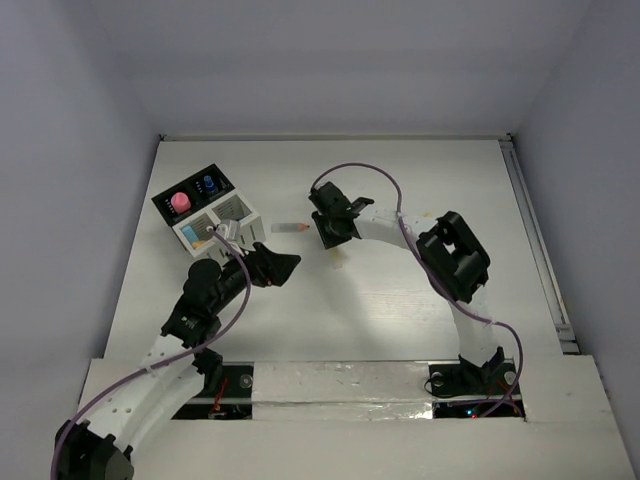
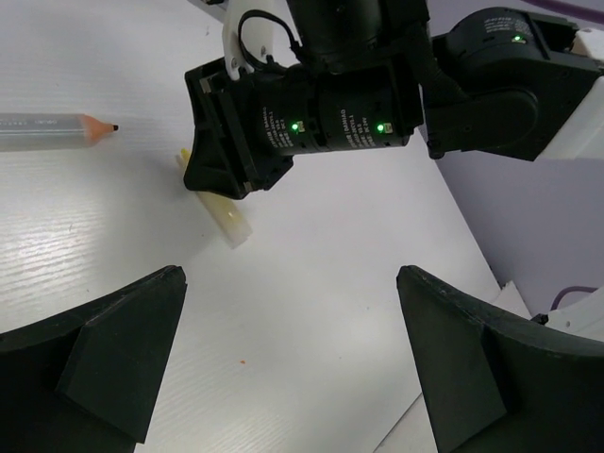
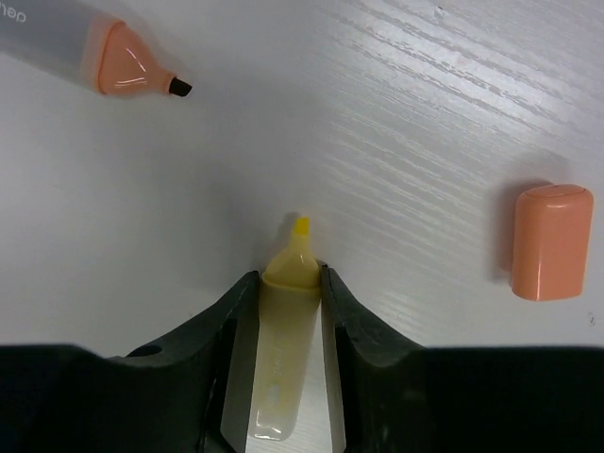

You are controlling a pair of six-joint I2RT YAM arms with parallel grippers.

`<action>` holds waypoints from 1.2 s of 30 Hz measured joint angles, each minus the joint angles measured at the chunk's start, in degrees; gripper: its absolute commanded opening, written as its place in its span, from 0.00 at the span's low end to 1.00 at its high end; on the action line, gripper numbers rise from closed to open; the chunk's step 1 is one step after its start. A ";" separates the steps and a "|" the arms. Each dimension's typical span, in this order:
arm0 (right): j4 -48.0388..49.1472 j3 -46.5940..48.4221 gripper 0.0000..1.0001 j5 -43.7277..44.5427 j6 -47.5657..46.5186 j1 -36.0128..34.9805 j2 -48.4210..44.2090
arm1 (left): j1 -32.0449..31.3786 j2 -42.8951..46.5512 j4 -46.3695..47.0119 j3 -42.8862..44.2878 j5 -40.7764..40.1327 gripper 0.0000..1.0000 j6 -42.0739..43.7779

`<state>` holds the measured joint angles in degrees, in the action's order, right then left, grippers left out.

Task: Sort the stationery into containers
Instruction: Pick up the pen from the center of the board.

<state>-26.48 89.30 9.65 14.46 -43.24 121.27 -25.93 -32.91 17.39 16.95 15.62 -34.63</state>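
Observation:
My right gripper [image 3: 288,278] is shut on an uncapped yellow highlighter [image 3: 283,359], tip pointing away, low over the table; it also shows in the left wrist view [image 2: 223,213]. An uncapped orange marker [image 3: 113,57] lies just beyond it, also seen from above [image 1: 292,229]. Its orange cap [image 3: 550,241] lies apart to the right. The organizer [image 1: 205,212] stands at the back left with a pink item [image 1: 180,201] and a blue-capped bottle [image 1: 208,184] in its black compartments. My left gripper [image 2: 291,278] is open and empty, between the organizer and my right gripper [image 1: 330,232].
The right arm [image 1: 455,255] bends across the middle right of the white table [image 1: 400,320]. A small orange bit [image 1: 428,213] lies beside it. Grey walls close the table at the back and both sides.

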 measured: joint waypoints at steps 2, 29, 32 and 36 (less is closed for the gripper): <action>-0.20 0.13 0.15 0.61 0.37 0.00 0.04 | 0.00 -0.48 0.24 -0.28 0.00 0.89 0.00; 23.45 -26.36 0.07 -8.72 16.06 -0.20 -28.30 | -12.22 -31.71 20.06 2.14 -7.58 0.63 -1.09; 25.20 -28.28 0.06 -10.27 16.96 -0.46 -28.33 | -12.22 -33.90 22.95 2.86 -6.49 0.58 -1.70; 27.41 -30.29 0.06 -11.41 17.94 -0.72 -28.57 | -12.22 -36.87 25.11 3.82 -5.20 0.49 -2.12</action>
<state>0.93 59.00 -1.76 32.40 -43.97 92.71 -38.15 -69.78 42.50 20.78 10.41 -36.75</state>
